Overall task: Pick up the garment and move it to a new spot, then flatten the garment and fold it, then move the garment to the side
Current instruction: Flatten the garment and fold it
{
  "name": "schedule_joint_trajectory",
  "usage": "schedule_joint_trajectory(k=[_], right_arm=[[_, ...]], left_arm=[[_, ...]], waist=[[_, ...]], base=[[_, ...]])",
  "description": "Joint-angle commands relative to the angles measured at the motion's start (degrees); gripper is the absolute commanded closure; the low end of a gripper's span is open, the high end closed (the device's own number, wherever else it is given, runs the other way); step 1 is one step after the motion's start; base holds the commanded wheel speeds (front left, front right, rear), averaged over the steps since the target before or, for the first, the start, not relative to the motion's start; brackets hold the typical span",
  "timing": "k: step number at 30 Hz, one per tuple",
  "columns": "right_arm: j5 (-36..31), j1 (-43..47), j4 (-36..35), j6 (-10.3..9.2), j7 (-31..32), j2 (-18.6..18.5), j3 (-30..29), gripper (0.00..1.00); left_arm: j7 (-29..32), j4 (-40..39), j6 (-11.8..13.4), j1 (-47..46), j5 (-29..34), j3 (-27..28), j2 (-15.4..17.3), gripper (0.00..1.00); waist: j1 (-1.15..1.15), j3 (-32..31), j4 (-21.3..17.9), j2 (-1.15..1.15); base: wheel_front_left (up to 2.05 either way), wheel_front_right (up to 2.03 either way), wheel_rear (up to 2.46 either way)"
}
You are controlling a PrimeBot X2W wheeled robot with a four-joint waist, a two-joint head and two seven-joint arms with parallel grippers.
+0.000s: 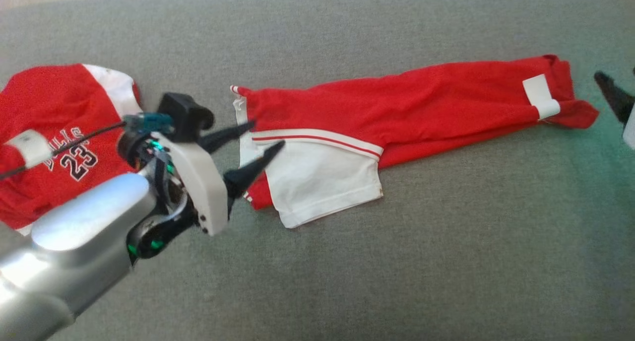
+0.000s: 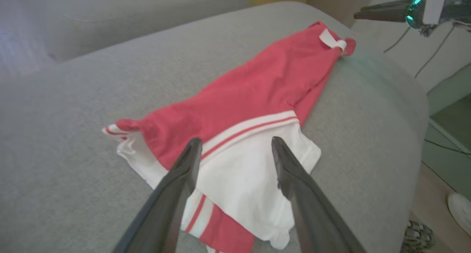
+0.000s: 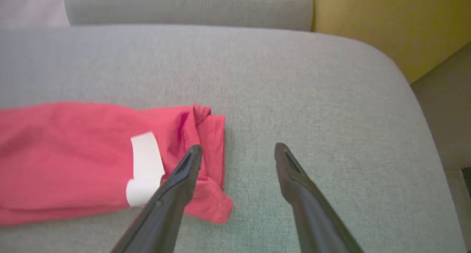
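A grey sofa cushion (image 1: 446, 261) seen from above, with a long red garment (image 1: 421, 102) lying across it. The garment runs from the middle of the cushion towards its right edge and stays well clear of the front and back edges. It is folded roughly in half along its length. The end nearer the middle carries a white panel (image 1: 317, 177) with a red stripe, and the far end is bunched, with a white label (image 1: 540, 95) across it.

The left gripper (image 1: 268, 134) is over the white-panel end, its two dark fingers spread apart and holding nothing. In the left wrist view the fingers straddle the striped band, so the cloth sits between them. This looks like the gripper drawing away from the cloth (whether the tips touch the fabric cannot be told).

The right gripper (image 3: 238, 147) is at the opposite end, also spread open and empty. In the right wrist view one finger shows in front of the bunched red corner beside the label, and the other is over bare cushion. Both grippers are moving away, leaving the garment lying as it is.

A second red jersey (image 1: 59, 132), printed with the number 23, lies at the cushion's left edge. It is partly hidden behind the left arm and sits apart from the garment.
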Motion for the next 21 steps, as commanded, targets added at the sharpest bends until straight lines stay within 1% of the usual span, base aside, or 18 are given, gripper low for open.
schedule_joint_trajectory(k=[1,4,8,10,11,13,15,16,17,18,21], right_arm=[[1.8,-0.9,-1.1,-0.05,-1.1,-0.7,-1.5,0.0],[2.3,-1.0,-2.8,-0.05,-3.9,-0.4,-3.3,0.0],[2.7,-0.2,-4.9,-0.05,-11.0,1.3,-6.9,0.0],[2.5,1.1,-6.4,-0.05,-15.0,2.4,-8.3,0.0],[2.5,1.1,-6.4,-0.05,-15.0,2.4,-8.3,0.0],[1.0,2.6,-8.0,-0.05,-19.5,3.0,-9.6,0.0],[-0.6,4.3,-9.1,-0.05,-24.4,4.4,-11.4,0.0],[-1.6,5.1,-9.7,-0.05,-26.5,5.2,-12.4,0.0],[-2.8,6.0,-10.4,-0.05,-28.1,6.2,-13.5,0.0],[-5.5,8.1,-11.6,-0.05,-29.9,8.5,-16.0,0.0],[-10.6,12.2,-13.4,-0.05,-30.7,12.8,-20.4,0.0]], left_arm=[[-2.4,0.0,1.4,-0.8,-0.3,4.3,1.0,0.0],[-7.5,1.9,4.8,0.2,-0.8,7.4,0.3,0.0],[-18.1,4.7,9.6,1.5,0.3,12.3,-1.0,0.0],[-22.6,5.9,11.5,2.8,0.7,14.0,-1.9,0.0],[-22.6,5.9,11.5,2.8,0.7,14.0,-1.9,0.0],[-25.2,6.5,12.9,4.3,1.5,15.9,-2.8,0.0],[-26.3,6.9,14.2,6.2,2.7,18.5,-3.8,0.0],[-26.5,6.8,15.0,7.3,3.8,20.4,-4.4,0.0],[-26.5,6.1,15.6,8.4,5.7,23.4,-5.2,0.0],[-26.6,4.4,16.3,12.1,10.1,29.4,-7.2,0.0],[-26.6,2.3,16.0,19.0,16.4,37.3,-10.9,0.0]], waist=[[0.0,-1.1,-0.5,0.0],[0.0,-2.5,-1.0,0.0],[0.0,-4.2,-1.4,0.0],[0.0,-5.0,-1.5,0.0],[0.0,-5.0,-1.5,0.0],[0.0,-5.7,-1.5,0.0],[0.0,-6.4,-1.5,0.0],[0.0,-6.7,-1.5,0.0],[0.0,-6.9,-1.5,0.0],[0.0,-7.6,-1.5,0.0],[0.0,-8.6,-1.6,0.0]], base=[[0.0,0.0,0.0],[0.0,0.0,0.0],[0.0,0.0,0.0],[0.0,0.0,0.0],[0.0,0.0,0.0],[0.0,0.0,0.0],[0.0,0.0,0.0],[0.0,0.0,0.0],[0.0,0.0,0.0],[0.0,0.0,0.0],[0.0,0.0,0.0]])
